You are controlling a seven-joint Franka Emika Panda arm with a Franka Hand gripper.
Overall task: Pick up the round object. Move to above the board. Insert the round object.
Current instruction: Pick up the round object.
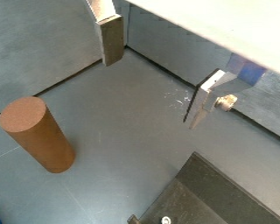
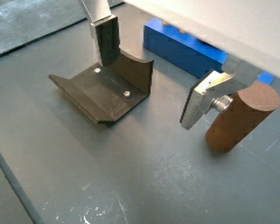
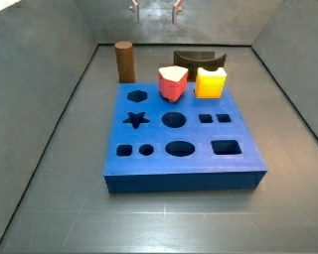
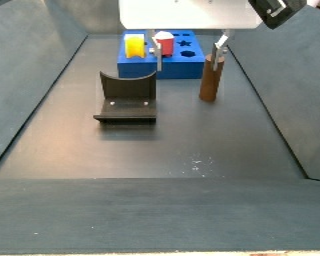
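One peg (image 3: 124, 62) upright on the worktop (image 3: 43, 169) beside one board (image 3: 182, 164), one fixture (image 4: 127, 99) nearby; gripper (image 2: 154, 68) above, jaws wide, empty.

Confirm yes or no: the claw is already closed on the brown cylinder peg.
No. In a wrist view the claw is open, and the brown cylinder peg stands upright outside its fingers, with nothing between them.

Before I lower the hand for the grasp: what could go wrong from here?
The open hand is not around the brown peg; the peg stands outside one finger, so descending could tip it. The fixture sits near the other finger and might be struck.
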